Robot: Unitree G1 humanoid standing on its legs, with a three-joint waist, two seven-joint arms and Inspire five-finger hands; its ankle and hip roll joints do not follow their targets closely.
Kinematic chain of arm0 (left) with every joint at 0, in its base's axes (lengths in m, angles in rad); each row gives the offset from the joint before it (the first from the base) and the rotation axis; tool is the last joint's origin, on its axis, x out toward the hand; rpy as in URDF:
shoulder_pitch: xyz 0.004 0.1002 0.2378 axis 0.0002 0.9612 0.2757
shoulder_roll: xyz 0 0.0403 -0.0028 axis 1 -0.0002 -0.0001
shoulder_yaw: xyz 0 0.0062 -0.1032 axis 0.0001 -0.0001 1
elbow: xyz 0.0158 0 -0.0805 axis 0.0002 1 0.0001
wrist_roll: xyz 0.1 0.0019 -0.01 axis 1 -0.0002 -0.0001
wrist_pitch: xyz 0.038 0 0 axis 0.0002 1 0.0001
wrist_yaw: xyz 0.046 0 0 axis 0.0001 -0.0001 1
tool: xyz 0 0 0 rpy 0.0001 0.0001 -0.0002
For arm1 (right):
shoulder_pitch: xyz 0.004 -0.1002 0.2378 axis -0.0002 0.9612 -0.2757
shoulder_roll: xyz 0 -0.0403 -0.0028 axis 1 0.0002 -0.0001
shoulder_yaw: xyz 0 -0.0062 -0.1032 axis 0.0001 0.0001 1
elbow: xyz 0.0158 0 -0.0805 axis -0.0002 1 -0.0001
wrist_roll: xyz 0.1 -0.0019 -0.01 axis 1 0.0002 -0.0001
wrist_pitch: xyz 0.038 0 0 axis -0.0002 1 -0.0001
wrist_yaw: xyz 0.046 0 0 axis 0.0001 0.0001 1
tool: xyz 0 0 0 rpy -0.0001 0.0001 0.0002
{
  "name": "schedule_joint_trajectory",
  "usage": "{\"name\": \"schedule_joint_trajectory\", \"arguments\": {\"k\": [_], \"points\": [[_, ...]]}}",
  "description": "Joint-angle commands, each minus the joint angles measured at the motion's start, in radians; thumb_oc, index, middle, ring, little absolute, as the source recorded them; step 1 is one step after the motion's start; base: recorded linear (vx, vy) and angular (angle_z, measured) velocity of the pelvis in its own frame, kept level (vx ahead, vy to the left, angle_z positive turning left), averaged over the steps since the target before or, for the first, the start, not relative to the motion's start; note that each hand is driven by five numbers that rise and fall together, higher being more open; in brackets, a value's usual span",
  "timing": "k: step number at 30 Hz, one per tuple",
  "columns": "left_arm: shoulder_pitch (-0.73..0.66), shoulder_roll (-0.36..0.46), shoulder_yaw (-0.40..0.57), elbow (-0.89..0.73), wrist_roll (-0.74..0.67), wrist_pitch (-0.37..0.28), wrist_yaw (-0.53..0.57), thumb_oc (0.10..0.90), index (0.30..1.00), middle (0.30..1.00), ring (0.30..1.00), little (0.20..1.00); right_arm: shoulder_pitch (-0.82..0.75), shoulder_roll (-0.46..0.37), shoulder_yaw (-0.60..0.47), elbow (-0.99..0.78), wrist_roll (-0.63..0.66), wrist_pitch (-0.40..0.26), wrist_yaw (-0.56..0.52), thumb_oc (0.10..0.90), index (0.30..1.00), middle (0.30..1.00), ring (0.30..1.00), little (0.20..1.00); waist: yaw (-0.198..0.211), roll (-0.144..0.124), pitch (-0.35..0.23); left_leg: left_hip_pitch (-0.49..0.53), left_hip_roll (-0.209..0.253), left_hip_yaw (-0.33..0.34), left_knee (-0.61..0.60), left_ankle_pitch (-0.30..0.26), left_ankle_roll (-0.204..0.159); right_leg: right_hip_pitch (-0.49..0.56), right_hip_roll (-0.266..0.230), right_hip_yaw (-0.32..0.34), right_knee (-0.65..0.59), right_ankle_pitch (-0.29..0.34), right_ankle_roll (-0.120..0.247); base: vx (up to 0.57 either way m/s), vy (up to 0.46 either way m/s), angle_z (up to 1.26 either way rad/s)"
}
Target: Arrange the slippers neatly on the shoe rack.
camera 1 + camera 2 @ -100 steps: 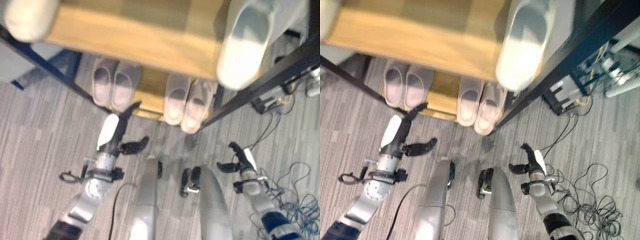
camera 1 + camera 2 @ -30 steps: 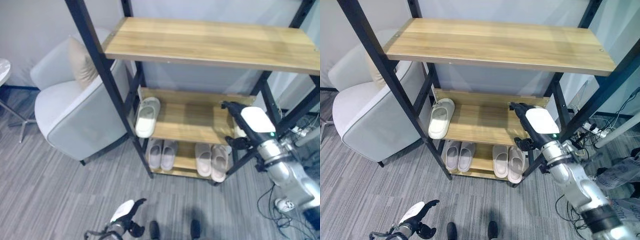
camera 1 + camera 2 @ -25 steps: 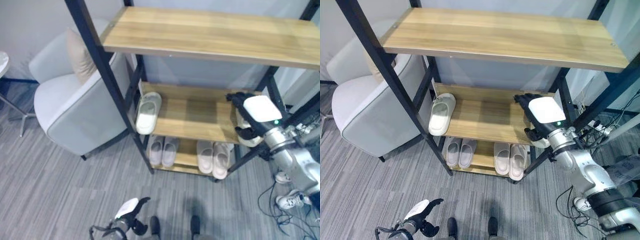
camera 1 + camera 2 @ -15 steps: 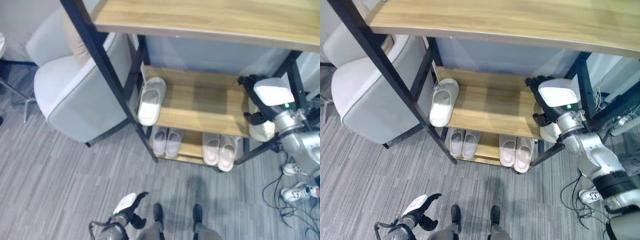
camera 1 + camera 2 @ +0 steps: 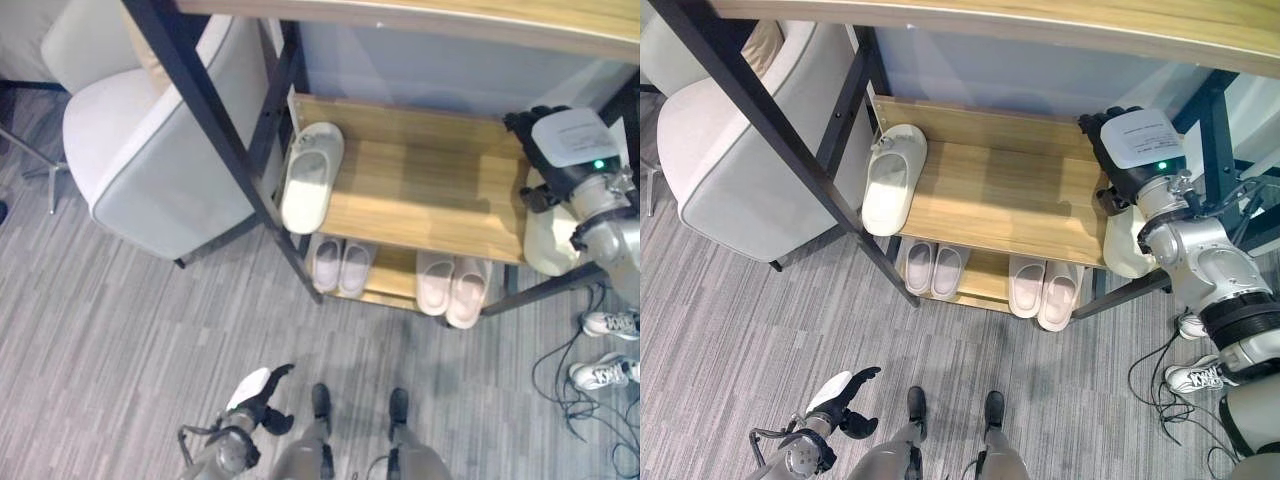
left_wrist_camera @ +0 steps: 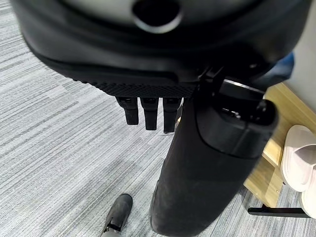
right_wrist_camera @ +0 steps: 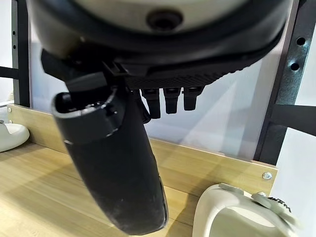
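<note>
Even, bright indoor light is falling from above, leaving the middle shelf [image 5: 990,200] softly shaded toward its right end and the bottom shelf [image 5: 985,280] dimmer. The grey carpet [image 5: 120,330] is showing crisply, without glare. In both wrist views the close dark robot hand [image 7: 113,168] is blurring out of focus.

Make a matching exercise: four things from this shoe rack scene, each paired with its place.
1. single slipper
2. right hand
3. left hand
4. two slipper pairs

A. bottom shelf
B. low above the carpet
C. left end of the middle shelf
D. right end of the middle shelf, above another slipper

Pairs: 1-C, 2-D, 3-B, 4-A
</note>
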Motion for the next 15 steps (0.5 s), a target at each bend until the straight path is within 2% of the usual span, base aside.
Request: {"name": "schedule_joint_trajectory", "arguments": {"k": [1, 7, 15], "points": [[0.000, 0.027, 0.002, -0.012, -0.026, -0.019, 0.024, 0.800, 0.900, 0.900, 0.900, 0.900, -0.132, -0.103, -0.051, 0.019, 0.024, 0.037, -0.027, 0.800, 0.900, 0.900, 0.900, 0.900, 0.010, -0.039, -0.049, 0.060, 0.002, -0.033, -0.007, -0.094, -0.038, 0.002, -0.023, 0.061, 0.030, -0.078, 0.047, 0.00, 0.000, 0.00], [0.002, 0.030, -0.002, -0.009, -0.029, -0.017, 0.014, 0.800, 0.900, 0.900, 0.900, 0.900, -0.167, -0.148, 0.001, 0.051, 0.022, 0.031, -0.002, 0.800, 0.900, 0.900, 0.900, 0.900, 0.009, -0.034, -0.049, 0.063, 0.001, -0.033, -0.007, -0.095, -0.042, 0.006, -0.024, 0.056, 0.027, -0.080, 0.048, 0.00, 0.000, 0.00], [-0.011, 0.029, -0.008, 0.009, -0.042, -0.017, 0.016, 0.800, 0.900, 0.900, 0.900, 0.900, -0.189, -0.145, 0.018, 0.117, 0.058, 0.035, 0.008, 0.800, 0.900, 0.900, 0.900, 0.900, 0.014, -0.026, -0.038, 0.038, 0.000, -0.031, -0.007, -0.085, -0.045, -0.019, -0.024, 0.058, 0.030, -0.073, 0.047, 0.00, 0.000, 0.00]]}}
